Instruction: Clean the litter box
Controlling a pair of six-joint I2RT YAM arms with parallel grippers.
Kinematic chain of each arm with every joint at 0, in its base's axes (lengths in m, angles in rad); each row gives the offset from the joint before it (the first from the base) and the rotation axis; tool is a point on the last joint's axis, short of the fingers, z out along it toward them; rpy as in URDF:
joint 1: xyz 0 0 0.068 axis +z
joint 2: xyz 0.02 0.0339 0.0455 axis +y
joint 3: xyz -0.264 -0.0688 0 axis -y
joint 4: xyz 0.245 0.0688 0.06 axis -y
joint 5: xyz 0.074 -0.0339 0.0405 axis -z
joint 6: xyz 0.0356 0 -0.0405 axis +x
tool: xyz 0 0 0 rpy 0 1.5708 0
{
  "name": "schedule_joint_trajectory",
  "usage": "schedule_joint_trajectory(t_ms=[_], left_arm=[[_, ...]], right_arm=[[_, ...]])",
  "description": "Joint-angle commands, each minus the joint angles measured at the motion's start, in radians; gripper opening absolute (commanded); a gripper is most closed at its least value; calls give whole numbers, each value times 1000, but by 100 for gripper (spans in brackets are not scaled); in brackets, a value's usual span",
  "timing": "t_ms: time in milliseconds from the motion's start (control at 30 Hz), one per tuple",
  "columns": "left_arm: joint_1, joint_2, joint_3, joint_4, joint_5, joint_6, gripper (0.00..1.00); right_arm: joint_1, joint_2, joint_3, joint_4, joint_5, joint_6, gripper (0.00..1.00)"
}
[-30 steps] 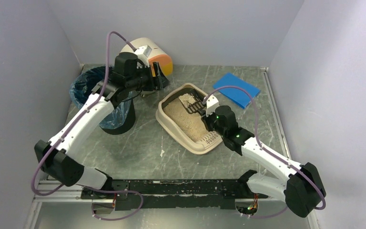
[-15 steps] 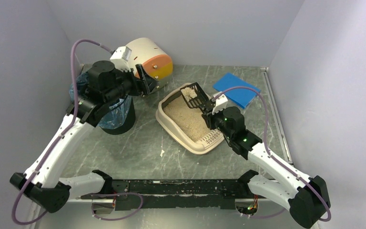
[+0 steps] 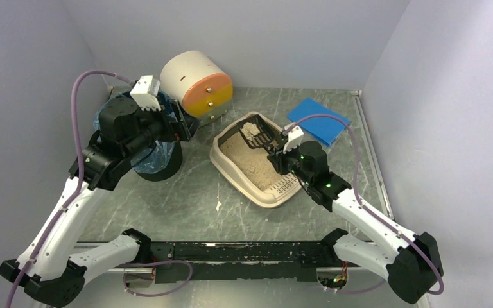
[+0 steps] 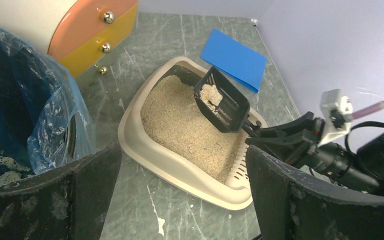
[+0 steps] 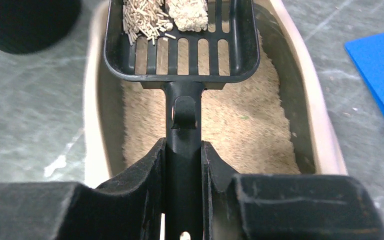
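Right fingers [image 3: 276, 157], as we see them in the wrist view, are closed firmly on the handle of the black scoop [image 5: 182, 135], one on each side. Left fingers [image 4: 55, 200] stand spread wide with nothing between them. We find them at the upper left of the overhead view, just beside the rim of the black bin [image 3: 160, 165] with its blue liner [image 4: 55, 120], and lower in the frame than the drawer unit [image 3: 189, 74].

The litter box [image 4: 170, 169] sits right of centre in the overhead view. We see a wide strip of bare tabletop [image 3: 186, 192] between its left rim and the bin, and more bare surface toward the bottom of the frame. Its upper-left end lies near the drawer unit but apart from it. The blue sheet [image 3: 320, 120] lies close off its upper-right side without touching, and the right wall stands beyond that.

Its long axis runs on a diagonal from upper left to lower right, with the slotted ledge at the lower-right end, beside the right wrist. The scoop lies along the same line, its slotted blade pointing to the upper left, held over the far end of the litter. In it we make out a pale clump [image 5: 187, 12] and loose pellets [image 5: 142, 20].
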Motion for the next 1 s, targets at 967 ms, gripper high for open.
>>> schedule_joint_trajectory(t_ms=[967], left_arm=[[5, -89, 122, -104, -210, 125, 99]], right_arm=[[27, 186, 155, -128, 116, -215, 0]])
